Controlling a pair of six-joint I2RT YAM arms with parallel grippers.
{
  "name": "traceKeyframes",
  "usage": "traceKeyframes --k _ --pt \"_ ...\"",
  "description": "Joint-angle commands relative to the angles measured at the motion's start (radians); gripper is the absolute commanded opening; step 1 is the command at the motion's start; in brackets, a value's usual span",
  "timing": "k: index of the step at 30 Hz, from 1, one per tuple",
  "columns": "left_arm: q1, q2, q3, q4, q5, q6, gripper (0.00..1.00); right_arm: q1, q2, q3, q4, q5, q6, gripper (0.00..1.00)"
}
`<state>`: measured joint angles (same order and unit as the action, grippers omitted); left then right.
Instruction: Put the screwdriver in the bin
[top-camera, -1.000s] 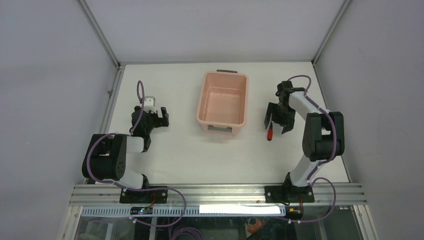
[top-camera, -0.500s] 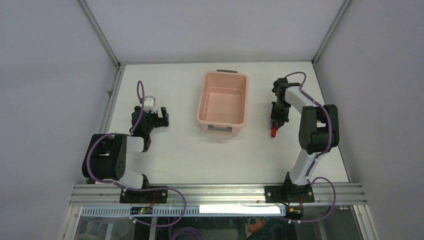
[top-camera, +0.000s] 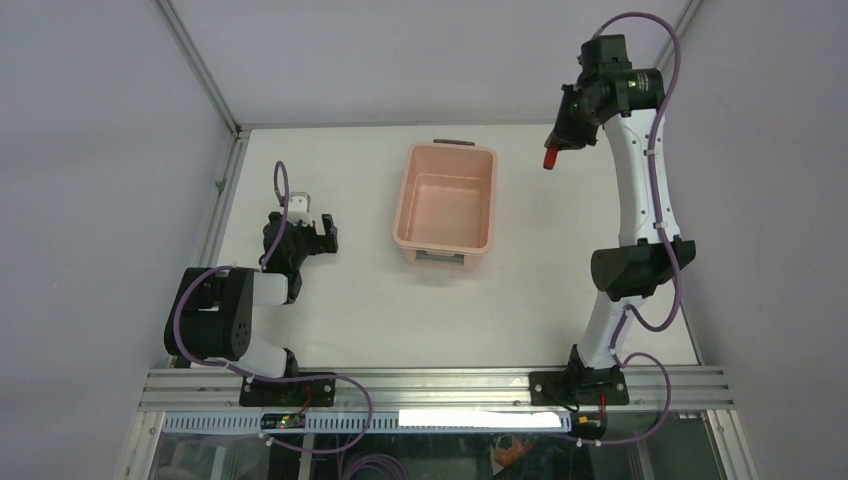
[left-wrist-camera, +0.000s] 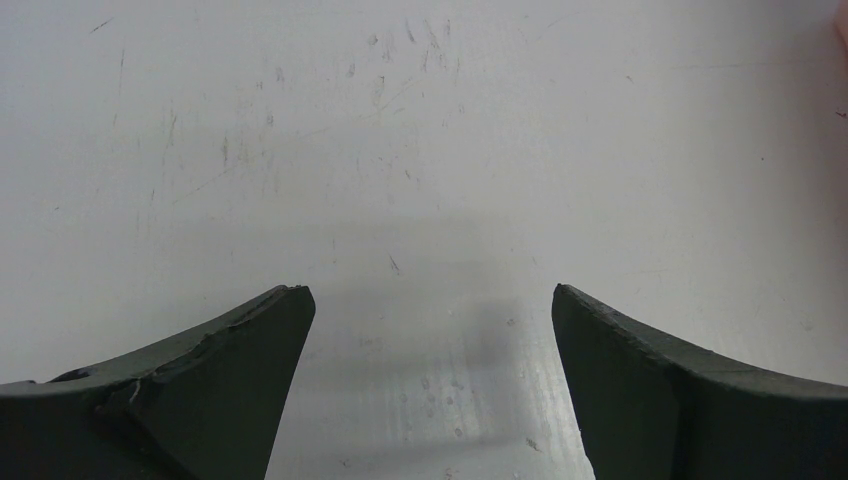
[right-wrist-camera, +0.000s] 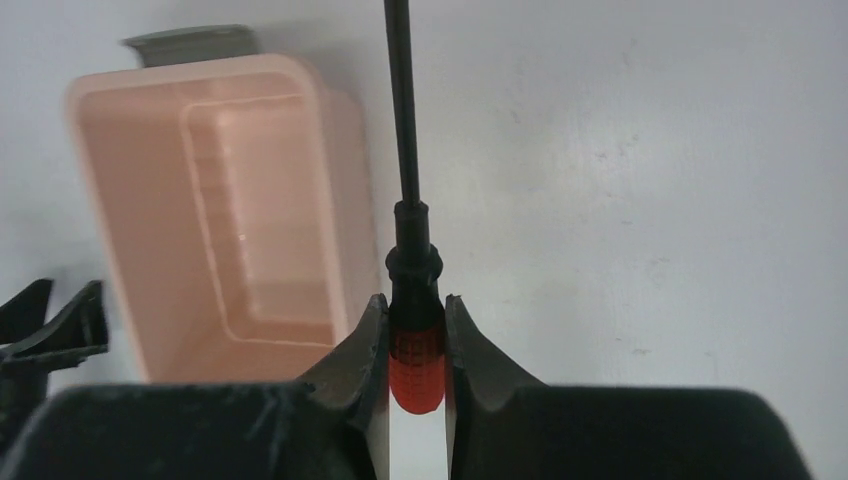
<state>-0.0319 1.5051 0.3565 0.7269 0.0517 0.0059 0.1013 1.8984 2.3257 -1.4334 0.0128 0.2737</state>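
Observation:
My right gripper (top-camera: 556, 150) (right-wrist-camera: 415, 305) is shut on the red handle of the screwdriver (right-wrist-camera: 414, 350) and holds it high above the table, to the right of the bin's far end. The thin black shaft (right-wrist-camera: 402, 110) points straight out from the jaws. In the top view only the red tip of the screwdriver (top-camera: 550, 158) shows below the gripper. The pale pink bin (top-camera: 447, 198) (right-wrist-camera: 215, 200) stands in the middle of the table and has nothing in it. My left gripper (top-camera: 322, 233) (left-wrist-camera: 430, 300) rests low at the left, open, with only bare table between its fingers.
A grey handle (top-camera: 453, 143) sits on the bin's far end. Metal frame posts (top-camera: 200, 70) rise at the back corners, and a rail (top-camera: 430, 385) runs along the near edge.
My right gripper closed on the screwdriver on the table right of the bin, then lifted it high and toward the back. The left arm has not moved.

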Motion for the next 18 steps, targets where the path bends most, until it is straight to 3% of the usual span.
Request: traceKeyframes --k 1,8,18 --pt "-0.003 0.000 0.026 0.078 -0.006 -0.018 0.99 0.121 0.024 0.119 -0.032 -0.101 0.092 0.00" --pt "-0.003 0.001 0.026 0.078 -0.006 -0.018 0.99 0.370 0.050 0.019 0.267 0.017 0.179 0.00" --pt "-0.003 0.000 0.026 0.078 -0.006 -0.018 0.99 0.503 0.273 -0.171 0.334 0.122 0.190 0.00"
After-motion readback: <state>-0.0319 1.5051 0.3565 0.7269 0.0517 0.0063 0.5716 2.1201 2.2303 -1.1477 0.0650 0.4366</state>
